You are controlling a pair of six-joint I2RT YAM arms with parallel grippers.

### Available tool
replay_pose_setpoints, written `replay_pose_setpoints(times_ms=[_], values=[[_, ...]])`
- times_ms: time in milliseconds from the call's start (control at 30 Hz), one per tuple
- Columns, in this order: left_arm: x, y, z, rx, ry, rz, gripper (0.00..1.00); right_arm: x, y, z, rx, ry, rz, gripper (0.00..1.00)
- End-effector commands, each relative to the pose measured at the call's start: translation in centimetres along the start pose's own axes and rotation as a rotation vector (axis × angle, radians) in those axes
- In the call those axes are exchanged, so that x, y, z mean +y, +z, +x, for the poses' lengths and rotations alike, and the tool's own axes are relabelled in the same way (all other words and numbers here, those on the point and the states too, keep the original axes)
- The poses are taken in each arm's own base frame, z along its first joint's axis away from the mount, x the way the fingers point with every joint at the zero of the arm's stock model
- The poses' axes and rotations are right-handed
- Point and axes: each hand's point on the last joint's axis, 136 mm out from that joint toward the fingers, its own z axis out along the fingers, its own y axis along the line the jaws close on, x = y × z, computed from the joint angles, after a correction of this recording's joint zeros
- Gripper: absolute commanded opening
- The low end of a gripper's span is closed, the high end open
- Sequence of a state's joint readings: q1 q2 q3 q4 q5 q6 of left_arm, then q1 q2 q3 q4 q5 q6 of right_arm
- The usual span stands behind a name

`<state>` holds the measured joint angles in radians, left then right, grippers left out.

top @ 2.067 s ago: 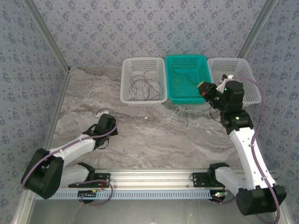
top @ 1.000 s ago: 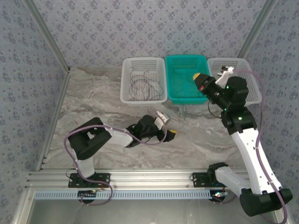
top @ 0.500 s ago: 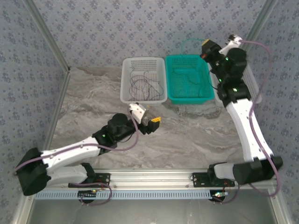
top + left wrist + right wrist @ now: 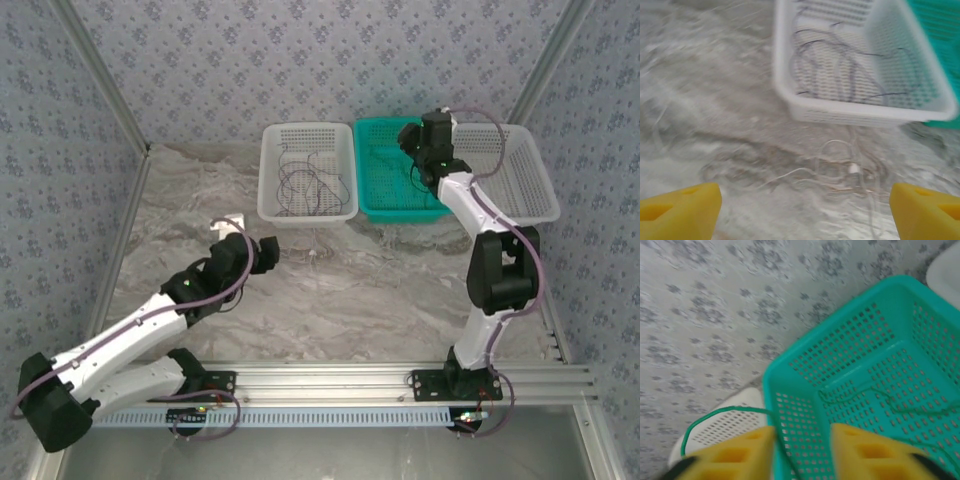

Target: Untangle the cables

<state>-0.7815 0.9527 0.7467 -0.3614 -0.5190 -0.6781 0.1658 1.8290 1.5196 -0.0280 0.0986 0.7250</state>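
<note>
Right gripper [image 4: 802, 432] now hangs over the teal basket [image 4: 398, 212], jaws parted and empty, its teal-green cable [image 4: 715, 413] draped across the rim, one strand judged delivered; left gripper [image 4: 804, 195], drawn back left, gapes empty above loose cables [image 4: 850, 167] still tangled on the table near the white basket [image 4: 308, 212].

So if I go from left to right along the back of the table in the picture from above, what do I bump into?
white basket with dark cables in it → teal-green basket → second white basket
</note>
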Motion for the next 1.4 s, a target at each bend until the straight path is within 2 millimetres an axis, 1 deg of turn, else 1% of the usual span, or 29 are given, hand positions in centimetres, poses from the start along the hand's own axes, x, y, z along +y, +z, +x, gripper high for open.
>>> replay_pose_setpoints(times_ms=[0, 67, 167, 200, 267, 300, 400, 500, 567, 633, 700, 767, 833, 900, 933, 1000, 1100, 1133, 1200, 1233, 1267, 1367], values=[[3.0, -0.1, 1.2, 0.078, -0.123, -0.137, 0.87, 0.5, -0.6, -2.9, -0.032, 0.007, 0.063, 0.60], [3.8, 0.5, 1.5, 0.110, -0.177, -0.156, 0.87, 0.6, -1.4, -3.9, -0.027, 0.014, 0.092, 0.65], [5.4, 1.4, 2.0, 0.147, -0.275, -0.198, 0.86, 2.2, -3.6, -5.3, -0.041, 0.015, 0.058, 0.69], [5.9, 1.7, 2.2, 0.154, -0.306, -0.210, 0.86, 2.9, -4.6, -5.9, -0.054, 0.021, 0.034, 0.72], [6.7, 2.3, 2.4, 0.167, -0.353, -0.226, 0.86, 3.8, -6.5, -6.5, -0.072, 0.031, -0.002, 0.74], [7.0, 2.7, 2.5, 0.173, -0.367, -0.236, 0.86, 4.3, -7.6, -6.7, -0.082, 0.033, -0.023, 0.77], [7.9, 3.3, 2.6, 0.191, -0.395, -0.280, 0.86, 5.3, -10.4, -7.2, -0.108, 0.030, -0.079, 0.78], [9.2, 3.6, 3.0, 0.211, -0.405, -0.365, 0.86, 6.4, -12.6, -6.3, -0.072, -0.004, -0.169, 0.78], [10.0, 3.9, 3.4, 0.229, -0.422, -0.416, 0.85, 7.5, -13.3, -4.6, -0.029, -0.072, -0.258, 0.78], [10.2, 4.2, 3.6, 0.241, -0.435, -0.438, 0.85, 7.8, -13.3, -2.7, 0.007, -0.148, -0.288, 0.77], [10.2, 4.7, 3.9, 0.248, -0.446, -0.442, 0.85, 8.2, -12.5, -0.6, 0.049, -0.271, -0.317, 0.77], [9.9, 5.0, 3.9, 0.248, -0.450, -0.426, 0.85, 8.7, -10.9, 1.5, 0.091, -0.394, -0.343, 0.77], [9.5, 5.3, 4.0, 0.251, -0.454, -0.399, 0.84, 9.2, -8.7, 3.9, 0.138, -0.526, -0.346, 0.77], [9.1, 5.4, 4.0, 0.256, -0.451, -0.369, 0.84, 9.8, -5.9, 6.6, 0.202, -0.649, -0.314, 0.77], [8.9, 5.3, 3.9, 0.257, -0.451, -0.358, 0.84, 10.0, -4.8, 7.7, 0.228, -0.699, -0.302, 0.77], [8.8, 5.0, 4.0, 0.261, -0.446, -0.343, 0.83, 10.2, -1.7, 9.6, 0.240, -0.807, -0.241, 0.76], [8.5, 4.7, 3.9, 0.268, -0.418, -0.310, 0.83, 10.3, 2.4, 11.1, 0.220, -0.906, -0.154, 0.75], [8.4, 4.5, 3.9, 0.270, -0.405, -0.302, 0.83, 10.5, 3.7, 11.1, 0.196, -0.939, -0.129, 0.75], [8.6, 4.3, 4.0, 0.271, -0.392, -0.301, 0.83, 10.3, 6.1, 10.5, 0.145, -0.970, -0.041, 0.75], [8.7, 4.2, 4.0, 0.267, -0.385, -0.302, 0.84, 10.0, 7.4, 10.6, 0.138, -0.975, -0.007, 0.75], [8.7, 4.1, 4.0, 0.267, -0.377, -0.303, 0.84, 9.9, 8.0, 10.7, 0.143, -0.978, 0.003, 0.75], [8.9, 3.6, 3.8, 0.268, -0.354, -0.304, 0.83, 9.6, 10.2, 11.9, 0.152, -1.028, 0.025, 0.74]])
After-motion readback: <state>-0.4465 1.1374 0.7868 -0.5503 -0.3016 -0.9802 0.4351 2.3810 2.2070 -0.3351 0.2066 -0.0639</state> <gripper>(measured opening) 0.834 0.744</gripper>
